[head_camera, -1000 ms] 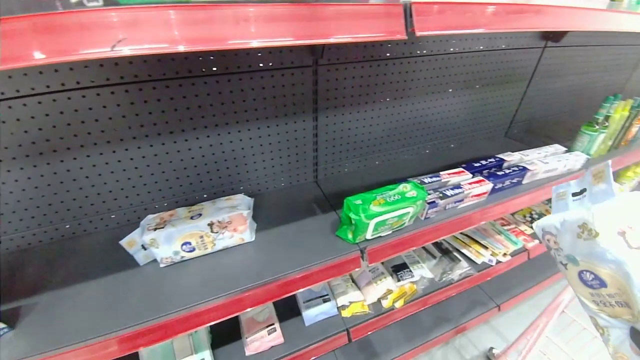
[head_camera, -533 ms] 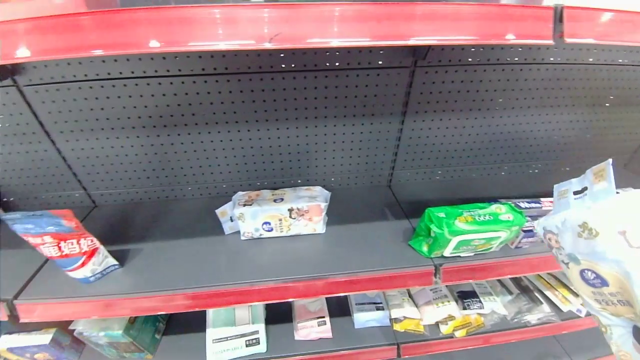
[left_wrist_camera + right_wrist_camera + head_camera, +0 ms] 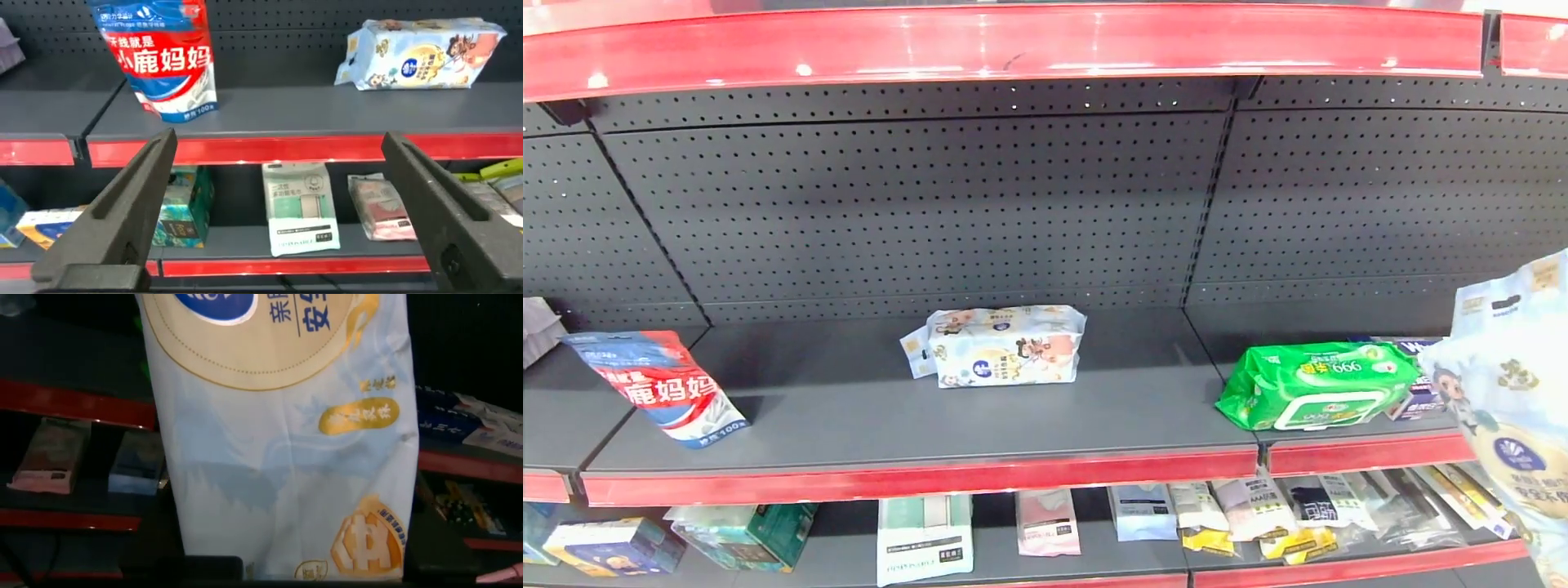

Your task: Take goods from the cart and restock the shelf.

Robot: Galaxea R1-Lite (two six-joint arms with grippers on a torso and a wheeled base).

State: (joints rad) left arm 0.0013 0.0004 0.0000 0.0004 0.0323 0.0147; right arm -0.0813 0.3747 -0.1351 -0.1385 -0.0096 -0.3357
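Observation:
A large white pack with cartoon print (image 3: 1507,408) hangs in the air at the right edge of the head view, in front of the shelf's right bay. My right gripper is shut on it, and the pack (image 3: 278,441) hides the fingers. A matching pack (image 3: 1005,347) lies on the dark middle shelf (image 3: 915,425). My left gripper (image 3: 278,216) is open and holds nothing. It is low, facing the shelf's red front edge (image 3: 270,149), below and between the matching pack (image 3: 421,55) and a red and blue bag (image 3: 159,57).
A green wipes pack (image 3: 1319,384) lies on the right bay with toothpaste boxes (image 3: 1421,400) behind it. The red and blue bag (image 3: 658,388) leans at the left. Bare shelf lies on both sides of the middle pack. The lower shelf (image 3: 1094,563) holds several small packets.
The head camera has swung left, so the red and blue bag has come into view and the toothpaste boxes have slid to the edge. The held pack stays at the right edge.

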